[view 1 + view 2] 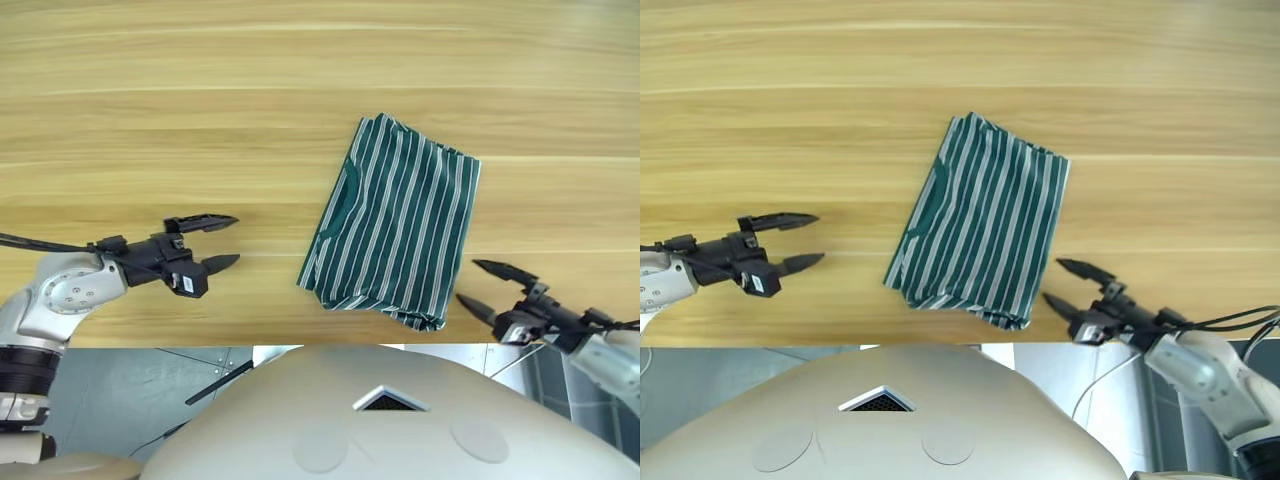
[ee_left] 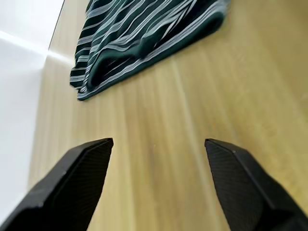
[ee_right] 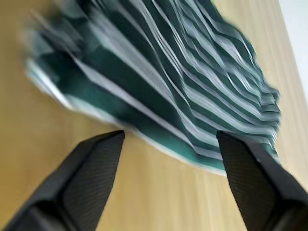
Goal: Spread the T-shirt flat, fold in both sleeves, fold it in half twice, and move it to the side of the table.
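One green T-shirt [image 1: 395, 225] with white stripes lies folded small on the wood surface [image 1: 200, 100], near its front edge. The left hand [image 1: 237, 239] and the right hand [image 1: 467, 280] are open and empty.

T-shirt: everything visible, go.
The T-shirt is dark green soft fabric with thin white stripes, folded into a slightly skewed rectangle with the neckline showing at its left edge. It lies on the wooden table near the front edge, right of centre. Nothing else touches it; left gripper and right gripper sit apart, jaws open.
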